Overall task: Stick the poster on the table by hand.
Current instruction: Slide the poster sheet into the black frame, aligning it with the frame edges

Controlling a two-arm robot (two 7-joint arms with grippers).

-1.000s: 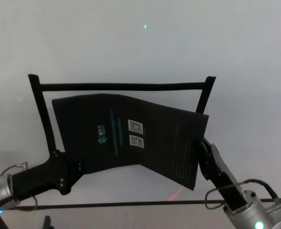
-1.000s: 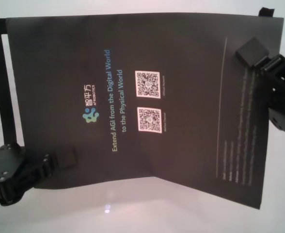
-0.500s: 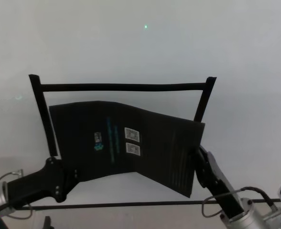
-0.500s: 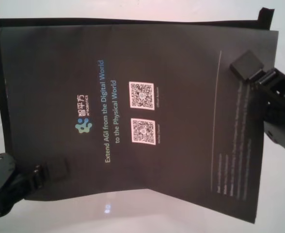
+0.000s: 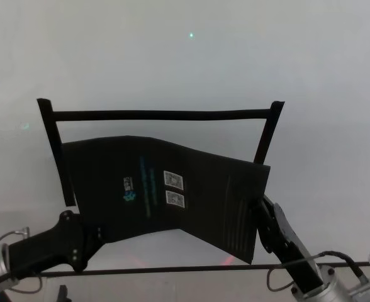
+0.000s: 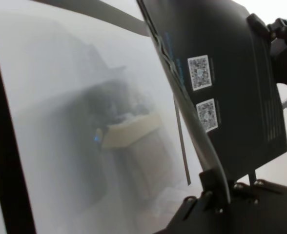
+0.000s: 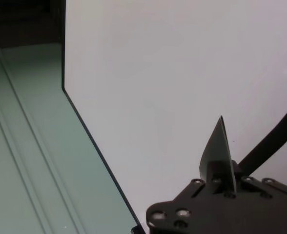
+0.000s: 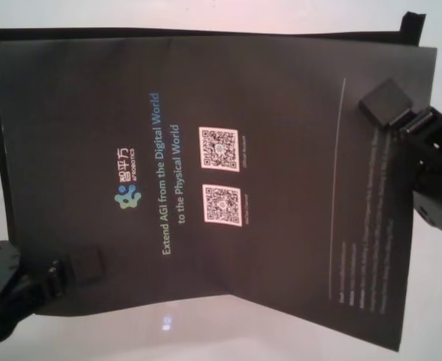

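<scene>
The poster (image 8: pixel 228 173) is hanging above the table (image 5: pixel 191 63), its long axis running left to right, the text lines running sideways and its right part bending down along a crease. The left gripper (image 8: pixel 78 267) is pinching its lower left corner; the right gripper (image 8: pixel 390 105) is clamping its right edge. The chest view is showing the printed words best, and the head view the tape frame (image 5: pixel 160 115) behind it.

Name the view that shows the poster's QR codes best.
The chest view: both QR codes face the camera, large and sharp on the poster. The left wrist view shows them slanted. The head view shows them tiny. The right wrist view shows none.
</scene>
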